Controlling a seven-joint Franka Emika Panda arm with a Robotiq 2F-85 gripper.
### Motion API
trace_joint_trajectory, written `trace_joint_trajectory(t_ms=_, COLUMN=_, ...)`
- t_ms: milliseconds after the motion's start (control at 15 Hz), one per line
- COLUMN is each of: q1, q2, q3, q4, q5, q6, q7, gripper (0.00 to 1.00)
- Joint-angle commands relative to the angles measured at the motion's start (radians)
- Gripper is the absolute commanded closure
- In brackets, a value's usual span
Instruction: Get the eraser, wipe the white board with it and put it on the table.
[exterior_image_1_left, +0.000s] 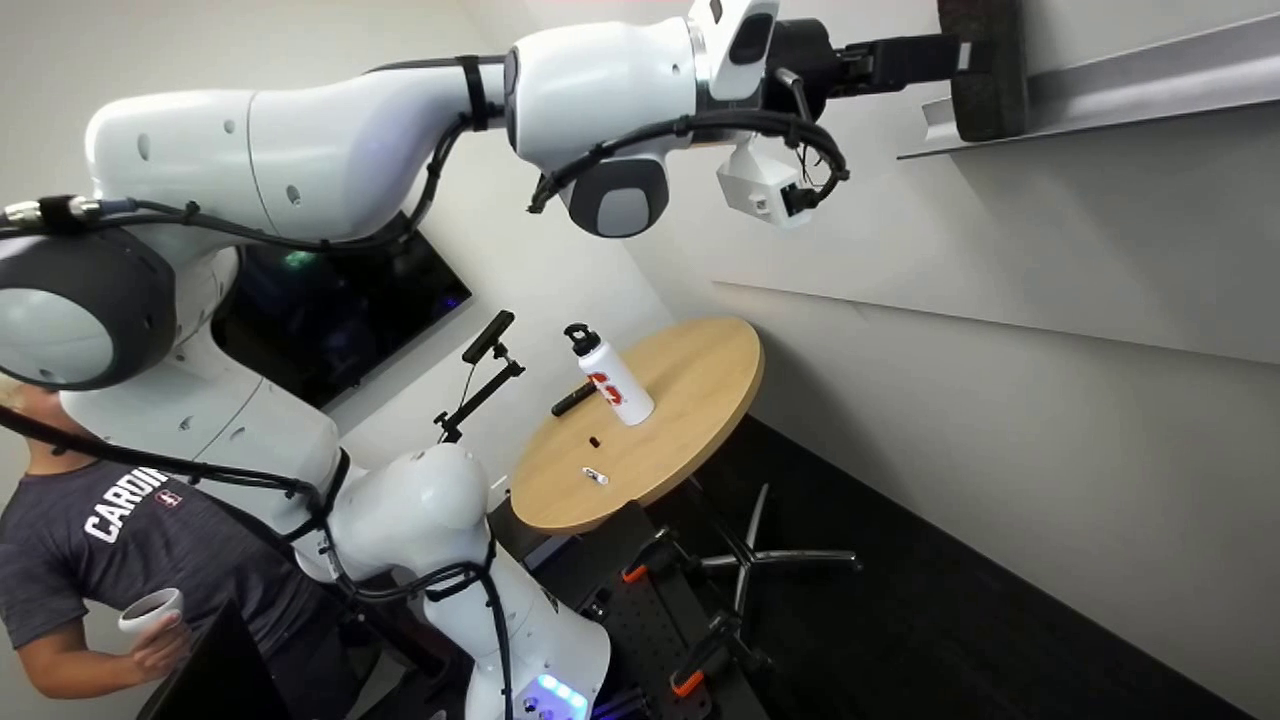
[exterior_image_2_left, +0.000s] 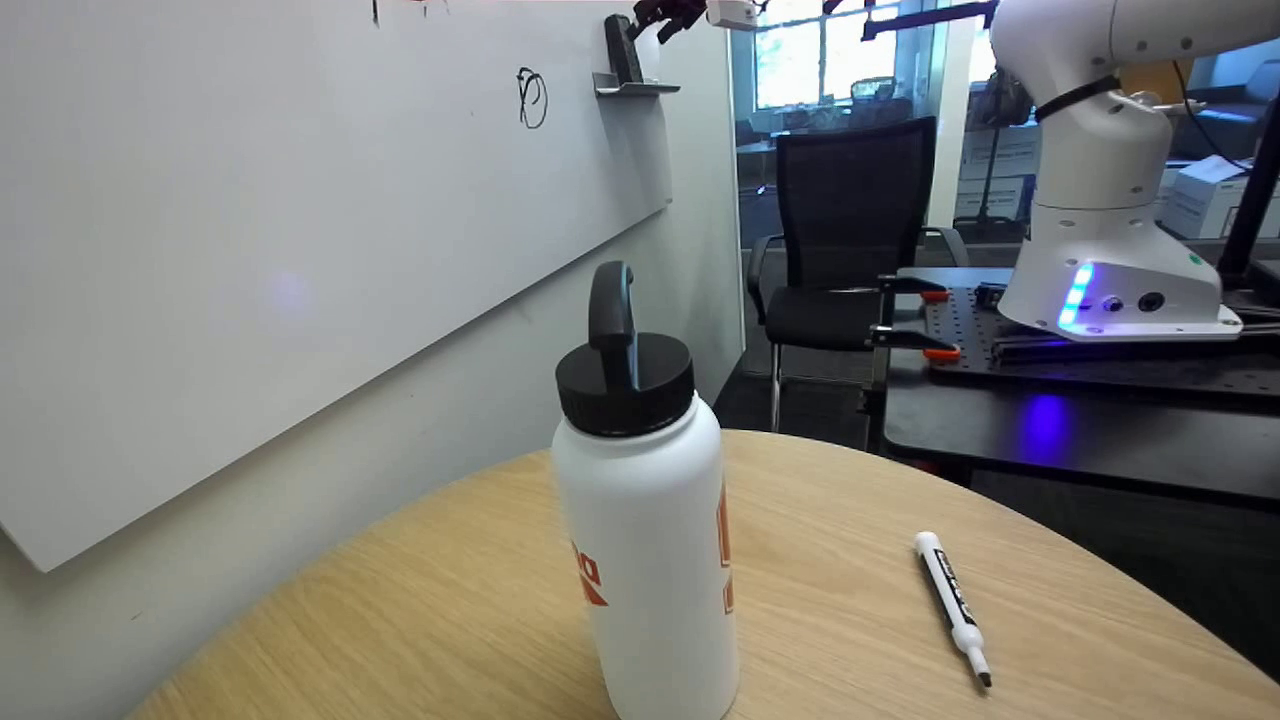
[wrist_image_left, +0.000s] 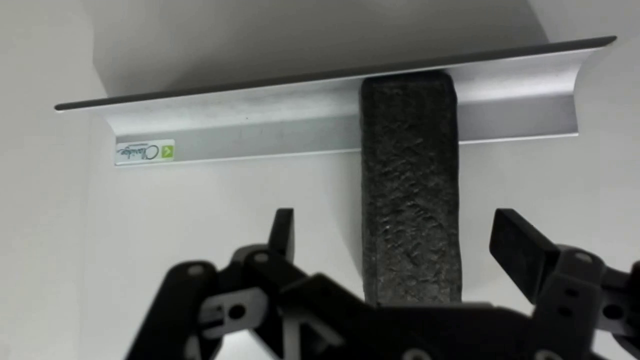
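The eraser (wrist_image_left: 411, 185) is a dark upright block standing on a metal ledge (wrist_image_left: 240, 125) at the white board (wrist_image_left: 215, 210). It also shows in both exterior views (exterior_image_1_left: 988, 90) (exterior_image_2_left: 623, 50). My gripper (wrist_image_left: 394, 215) is open, with one finger on each side of the eraser and a gap on both sides in the wrist view. The eraser's end nearest the gripper body is hidden behind it. The white board in an exterior view (exterior_image_2_left: 300, 220) bears black scribbles (exterior_image_2_left: 532, 98). The round tan table (exterior_image_1_left: 700, 400) stands lower down, away from the gripper; it also shows in an exterior view (exterior_image_2_left: 450, 560).
A white bottle with red marks and a black lid (exterior_image_2_left: 640, 540) stands on the table. A white marker (exterior_image_2_left: 950, 605) and a small black piece (exterior_image_1_left: 594, 441) lie there too. A dark monitor (exterior_image_1_left: 350, 310) hangs behind the arm. A person (exterior_image_1_left: 150, 560) holding a cup is near the arm.
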Motion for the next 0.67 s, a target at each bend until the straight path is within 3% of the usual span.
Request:
trace_joint_trajectory(t_ms=0, q1=0.086, q2=0.012, q3=-0.095, q4=0.035, q5=-0.023, q6=-0.004, q7=-0.003, gripper=0.0)
trace_joint_trajectory(t_ms=600, q1=0.214, q2=-0.017, q3=-0.235, q4=0.063, q5=-0.08, q6=-0.06, q7=-0.006, gripper=0.0)
